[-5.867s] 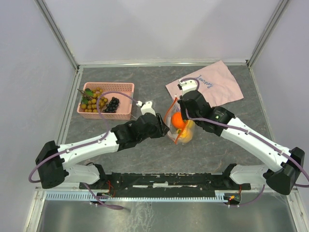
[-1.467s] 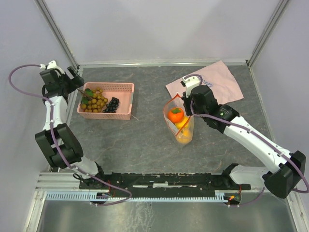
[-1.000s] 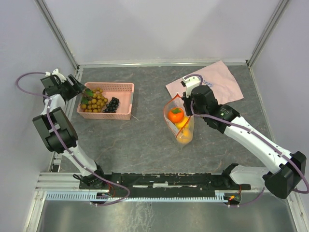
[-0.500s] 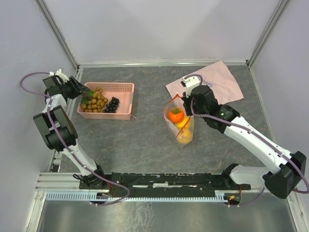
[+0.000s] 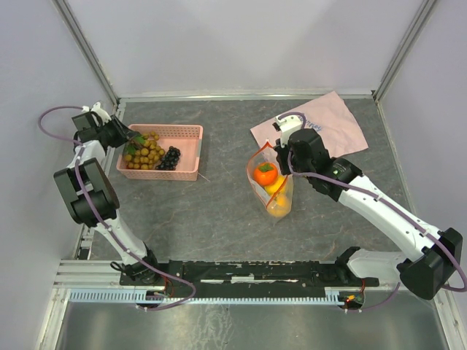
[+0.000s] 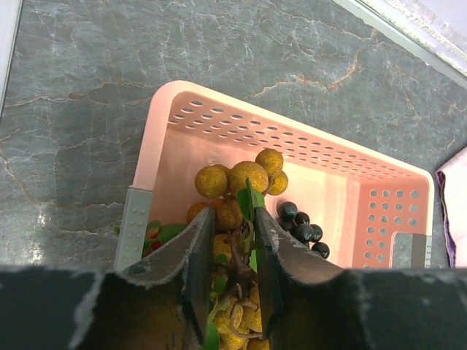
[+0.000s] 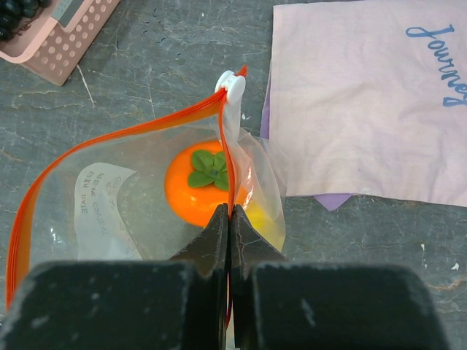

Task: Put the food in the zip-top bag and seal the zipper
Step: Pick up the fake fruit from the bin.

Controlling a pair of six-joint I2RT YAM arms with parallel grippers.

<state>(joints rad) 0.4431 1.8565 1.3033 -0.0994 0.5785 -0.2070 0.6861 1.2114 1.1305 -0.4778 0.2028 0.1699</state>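
The clear zip-top bag (image 5: 271, 191) stands in mid-table with its mouth held open. Inside are the orange persimmon (image 7: 201, 186) and a yellow fruit (image 7: 263, 222). My right gripper (image 7: 229, 215) is shut on the orange-red zipper (image 7: 131, 131) near its white slider (image 7: 232, 86); it also shows in the top view (image 5: 281, 152). My left gripper (image 6: 233, 219) is at the left end of the pink basket (image 5: 186, 133), jaws closed narrowly around the stem of the tan-brown berry cluster (image 6: 244, 175). Dark grapes (image 6: 300, 222) lie beside the cluster, and tiny red pieces (image 6: 153, 244) lie under the leaves.
The pink cloth with writing (image 5: 328, 124) lies at the back right, just behind the bag. The left arm stretches along the left wall rail (image 5: 98, 171). Grey table (image 5: 219, 219) lies between basket and bag.
My left arm left the bag, swung to the far left and came in over the basket's left end onto the berry cluster. The right gripper keeps holding the bag's mouth.
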